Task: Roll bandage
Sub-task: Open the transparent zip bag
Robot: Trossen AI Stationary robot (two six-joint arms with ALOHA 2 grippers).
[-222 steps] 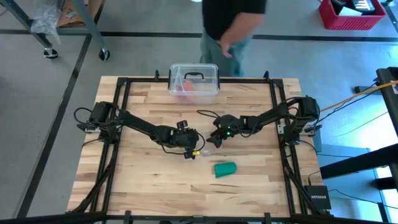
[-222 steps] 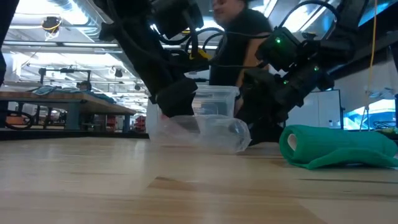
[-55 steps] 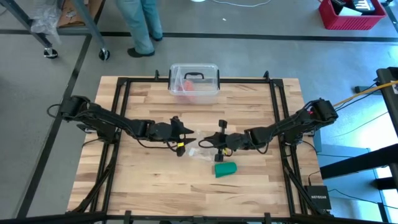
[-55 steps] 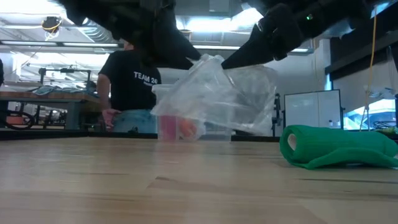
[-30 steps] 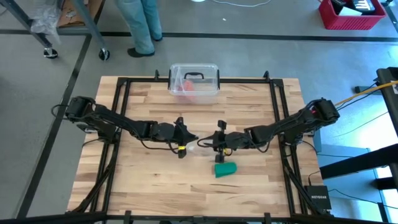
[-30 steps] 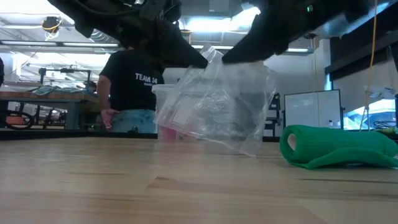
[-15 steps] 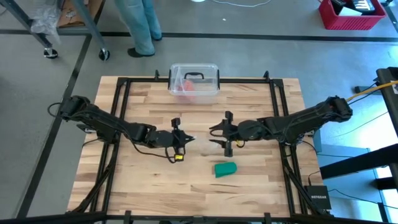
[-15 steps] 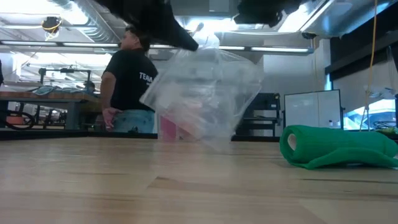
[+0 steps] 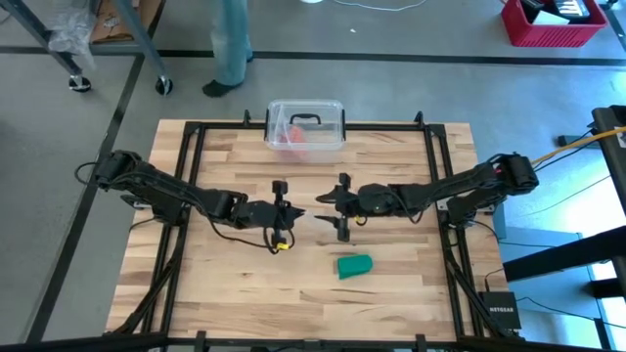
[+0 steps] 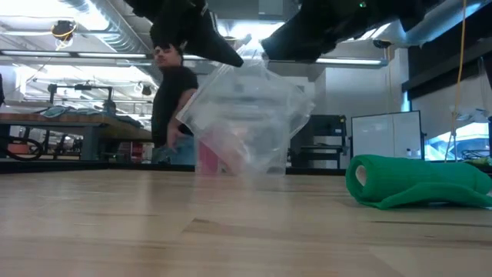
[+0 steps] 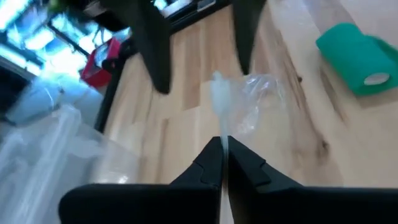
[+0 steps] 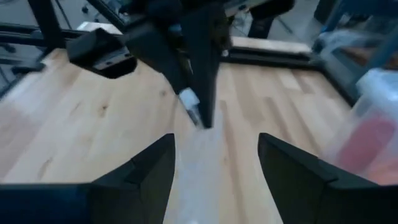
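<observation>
The green bandage, a short loose roll, lies on its side on the wooden table near the front middle, also in the low view; no gripper touches it. Farther back, my left gripper is shut on a clear plastic wrapper that hangs below it. My right gripper faces it from the right, open, its fingers standing on either side of the wrapper's top without touching it. My left gripper pinches the clear wrapper's top edge between its two fingertips. The fingers come nearly level from the table's left, slanting a little down. The wrapper hangs slack below them, clear of the table.
A clear plastic box with a black handle and something red inside stands at the far edge. A person walks beyond the far edge. A black frame borders the table. Bare wood lies left of and in front of the bandage.
My right gripper has risen well up, still open. My left gripper has risen and rolled about its own line, and has shut on the wrapper. The wrapper, lying on the table before, now hangs from the left gripper alone. The bandage has stayed put.
</observation>
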